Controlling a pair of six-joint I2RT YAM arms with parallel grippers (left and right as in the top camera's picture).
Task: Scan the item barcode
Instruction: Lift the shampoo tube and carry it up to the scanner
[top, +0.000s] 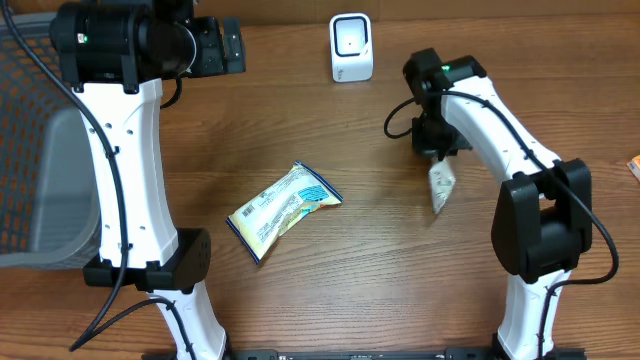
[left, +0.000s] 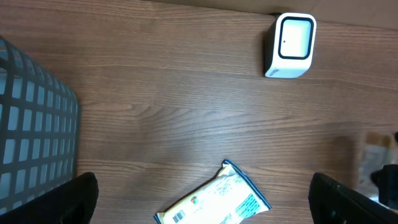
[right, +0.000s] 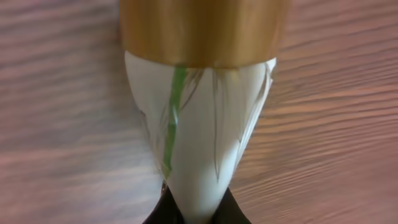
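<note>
Right gripper (right: 196, 214): black fingertips (right: 238, 218) at bottom centre of the wrist frame. Jaws fully closed, pinching the narrow end of the white plastic pouch with a gold band and thin green line (right: 199, 143). Pouch widens away from me toward the top of frame, with the wood-grain table (right: 56, 124) blurred behind it.

Overhead: pouch hangs right of centre, just under my wrist. Can't tell if its lower end touches the table. White boxy scanner with a dark-rimmed window (top: 351, 47) is at top centre, up-left of the pouch, near but apart. No barcode visible on any face I can see.

Left gripper (top: 222, 45) is upper left, jaws spread wide, holding nothing. Yellow-and-blue crinkled snack packet (top: 284, 210) lies flat mid-frame.

Risks:
- Grip is on a thin edge only, so a fast swing could let it slip out.
- Floppy film may fold or twist, turning the code away from the window and causing a misread.
</note>
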